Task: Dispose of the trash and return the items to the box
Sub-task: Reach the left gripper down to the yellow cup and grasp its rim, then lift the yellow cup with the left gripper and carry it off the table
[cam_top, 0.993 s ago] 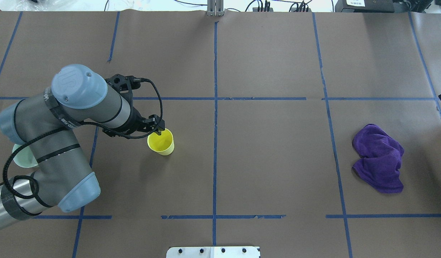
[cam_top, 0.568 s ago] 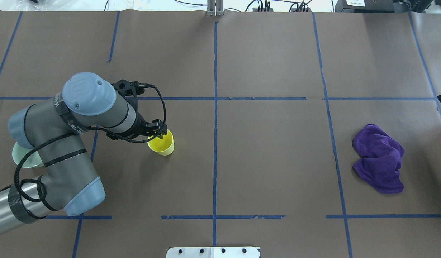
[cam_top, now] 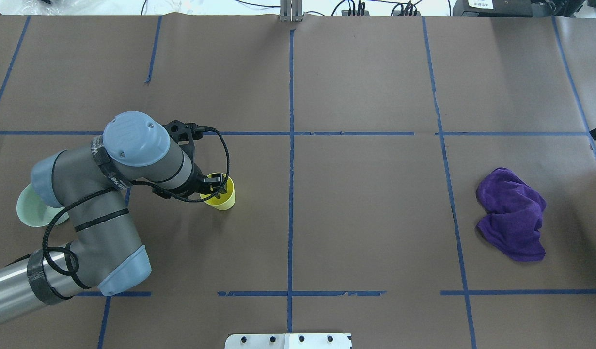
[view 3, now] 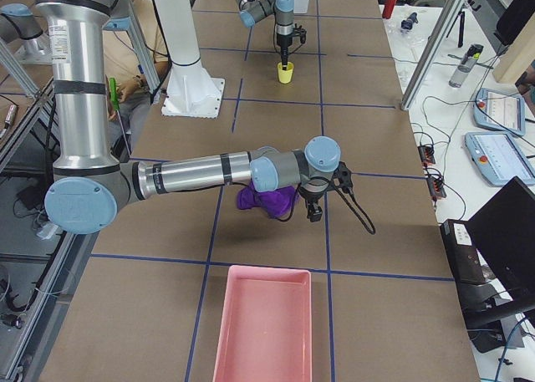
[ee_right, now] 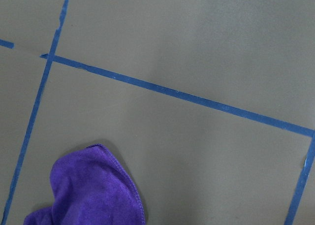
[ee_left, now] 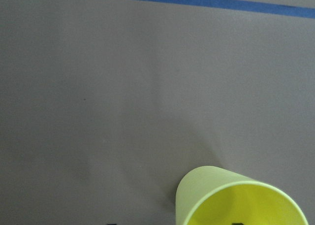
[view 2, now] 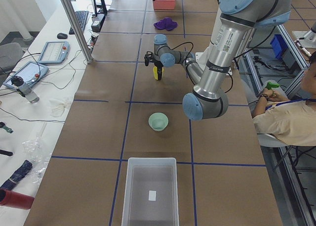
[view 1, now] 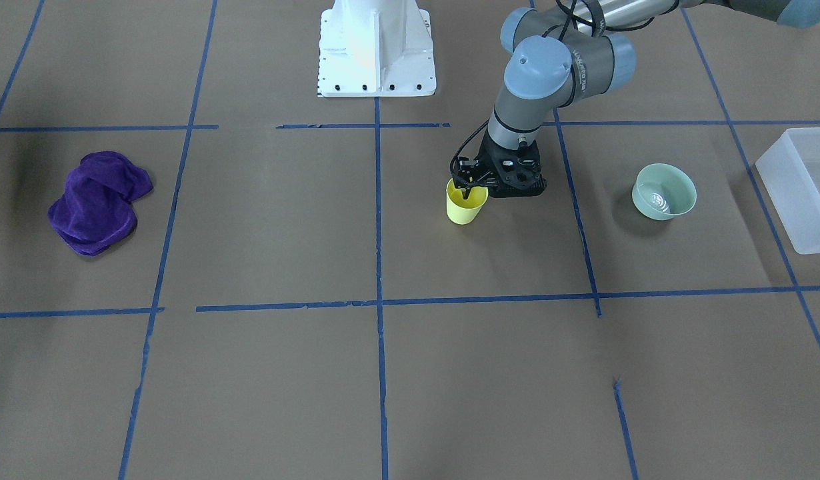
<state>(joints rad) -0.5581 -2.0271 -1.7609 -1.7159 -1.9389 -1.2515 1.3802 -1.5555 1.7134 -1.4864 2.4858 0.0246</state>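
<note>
A robotics lab: blue tape grid [cam_top: 290, 218] on a papered table [cam_top: 375, 218], teach pendants [view 2: 53, 51] alongside.

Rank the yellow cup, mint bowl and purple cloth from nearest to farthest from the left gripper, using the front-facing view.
1. Yellow cup, under the left gripper.
2. Mint bowl, on the view's right.
3. Purple cloth, far view-left.

Nothing legible; white lettering on the black band [cam_top: 106, 165] around the left arm [cam_top: 94, 228] is blurred
</note>
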